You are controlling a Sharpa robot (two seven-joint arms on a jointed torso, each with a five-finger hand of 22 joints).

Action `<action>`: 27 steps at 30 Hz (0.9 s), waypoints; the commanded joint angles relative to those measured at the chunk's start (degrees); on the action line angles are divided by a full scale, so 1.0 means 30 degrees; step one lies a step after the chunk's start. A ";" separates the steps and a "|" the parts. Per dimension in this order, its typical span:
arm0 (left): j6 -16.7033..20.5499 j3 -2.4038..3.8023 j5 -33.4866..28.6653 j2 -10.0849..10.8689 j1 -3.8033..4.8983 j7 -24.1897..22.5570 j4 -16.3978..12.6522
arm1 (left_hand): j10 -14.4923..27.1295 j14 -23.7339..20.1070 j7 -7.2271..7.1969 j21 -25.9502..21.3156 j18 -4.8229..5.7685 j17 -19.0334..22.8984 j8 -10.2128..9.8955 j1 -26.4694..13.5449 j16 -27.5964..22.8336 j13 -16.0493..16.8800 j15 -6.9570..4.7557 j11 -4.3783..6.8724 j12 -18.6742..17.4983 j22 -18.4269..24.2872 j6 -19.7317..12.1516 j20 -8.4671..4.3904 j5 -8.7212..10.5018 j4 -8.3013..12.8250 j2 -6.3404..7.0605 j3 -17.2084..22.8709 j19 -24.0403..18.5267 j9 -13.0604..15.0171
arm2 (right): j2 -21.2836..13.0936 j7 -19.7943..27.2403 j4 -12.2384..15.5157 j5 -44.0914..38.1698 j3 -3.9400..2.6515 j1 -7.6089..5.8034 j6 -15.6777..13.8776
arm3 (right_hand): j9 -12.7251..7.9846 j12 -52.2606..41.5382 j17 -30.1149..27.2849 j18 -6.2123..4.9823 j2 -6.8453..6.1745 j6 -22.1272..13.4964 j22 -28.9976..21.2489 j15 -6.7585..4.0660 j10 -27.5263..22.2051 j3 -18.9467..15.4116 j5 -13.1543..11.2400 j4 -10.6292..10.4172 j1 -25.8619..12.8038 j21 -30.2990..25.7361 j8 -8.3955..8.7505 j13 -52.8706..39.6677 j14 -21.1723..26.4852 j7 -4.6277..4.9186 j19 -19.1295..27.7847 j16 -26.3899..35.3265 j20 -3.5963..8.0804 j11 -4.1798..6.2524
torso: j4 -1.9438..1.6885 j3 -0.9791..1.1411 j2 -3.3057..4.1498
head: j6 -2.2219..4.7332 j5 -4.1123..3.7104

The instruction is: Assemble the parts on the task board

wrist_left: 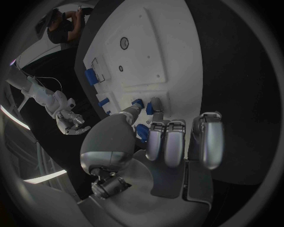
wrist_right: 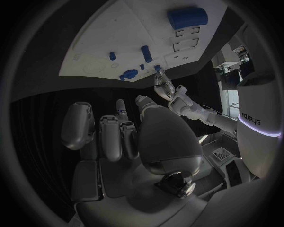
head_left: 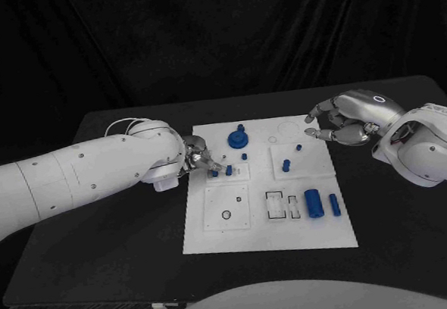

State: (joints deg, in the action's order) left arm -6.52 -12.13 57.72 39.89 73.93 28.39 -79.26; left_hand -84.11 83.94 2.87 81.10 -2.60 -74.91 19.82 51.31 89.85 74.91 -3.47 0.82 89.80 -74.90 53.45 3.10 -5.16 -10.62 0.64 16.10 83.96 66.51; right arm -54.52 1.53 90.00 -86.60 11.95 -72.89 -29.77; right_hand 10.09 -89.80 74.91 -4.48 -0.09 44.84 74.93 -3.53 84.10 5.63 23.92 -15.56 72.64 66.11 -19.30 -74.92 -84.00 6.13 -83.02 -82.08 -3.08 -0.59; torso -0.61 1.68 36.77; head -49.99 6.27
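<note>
The white task board (head_left: 220, 233) lies mid-table. My left hand (head_left: 201, 161) is at its left edge; thumb and one finger reach down to two small blue pegs (head_left: 214, 174) standing there, the other fingers curled in. In the left wrist view the fingertips (wrist_left: 155, 105) sit right beside a peg (wrist_left: 137, 102); contact is unclear. My right hand (head_left: 341, 121) hovers over the board's far right corner, loosely curled and holding nothing. A round blue part (head_left: 238, 136), an upright peg (head_left: 287, 166), a thick cylinder (head_left: 314, 203) and a slim pin (head_left: 334, 203) are on the board.
The board's near left panel has two ring outlines. Black table (head_left: 103, 245) surrounds the board on all sides. My right hand (wrist_left: 71, 122) appears across the board in the left wrist view.
</note>
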 commanded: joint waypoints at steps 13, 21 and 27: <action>-0.0446 -0.0020 -0.0053 0.0024 -0.0050 -0.0020 0.0035 | -0.1963 0.2020 0.0094 -0.0239 -0.0021 -0.5032 0.0026 0.0730 0.0051 0.5031 0.0037 -0.0067 0.0068 -0.3690 -0.0266 -0.0002 -0.1838 -0.0126 -0.0595 -0.0738 -0.0168 0.0411 | 0.0016 -0.0377 -0.0012 -0.0034 -0.0014 0.0060 0.0175 | -0.0040 -0.0068 0.2404 -0.0058 0.0015 0.0074 0.2951 0.0154 0.1965 0.0141 0.0133 0.0053 0.0211 -0.0133 0.0028 -0.5026 -0.1407 0.0074 -0.0056 0.0096 0.0009 -0.0116 | 0.0013 -0.0015 0.0005 | -0.0002 0.0064; -0.0525 -0.0020 -0.0053 0.0046 -0.0050 -0.0108 0.0044 | -0.1963 0.2020 0.0055 -0.0340 -0.0036 -0.5032 0.0008 0.1411 0.0051 0.5031 0.0027 -0.0043 0.0068 -0.3730 -0.0417 -0.0004 -0.4259 -0.0025 -0.0872 -0.0679 -0.0194 0.0564 | 0.0034 -0.0412 -0.0024 -0.0034 -0.0014 0.0086 0.0233 | -0.0049 -0.0068 0.2406 -0.0057 0.0033 0.0088 0.2953 0.0160 0.1965 0.0167 0.0219 0.0047 0.0230 -0.0128 0.0027 -0.5026 -0.1408 0.0079 -0.0060 0.0093 0.0007 -0.0124 | 0.0008 -0.0015 0.0002 | -0.0002 0.0092; -0.0578 -0.0020 -0.0053 0.0088 -0.0051 -0.0083 0.0023 | -0.1963 0.2020 0.0033 -0.0343 -0.0033 -0.5032 0.0009 0.1617 0.0051 0.5031 0.0012 -0.0021 0.0068 -0.3753 -0.0412 -0.0015 -0.4828 0.0062 -0.0912 -0.0568 -0.0182 0.0593 | 0.0041 -0.0433 -0.0038 -0.0034 -0.0014 0.0098 0.0282 | -0.0054 -0.0068 0.2391 -0.0055 0.0037 0.0094 0.2956 0.0163 0.1965 0.0180 0.0266 0.0047 0.0241 -0.0119 0.0027 -0.5026 -0.1405 0.0081 -0.0063 0.0108 0.0005 -0.0126 | 0.0006 -0.0014 -0.0003 | -0.0002 0.0091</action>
State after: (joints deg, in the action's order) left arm -7.06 -12.04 57.68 40.10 73.94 28.30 -79.16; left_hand -84.11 83.94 2.96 80.43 -2.61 -74.90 20.08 55.60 89.85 74.91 -3.47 0.82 89.80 -74.90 52.70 2.98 -19.44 -10.73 -1.94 14.33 83.84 68.24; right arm -54.40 1.34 89.89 -86.59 11.95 -72.74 -29.32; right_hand 9.99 -89.80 74.91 -4.48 0.13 44.84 74.91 -3.53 84.10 5.79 24.38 -15.41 72.87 65.88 -19.30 -74.91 -84.00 6.13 -83.02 -82.08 -3.08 -0.59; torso -0.57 1.64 36.77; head -49.99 6.54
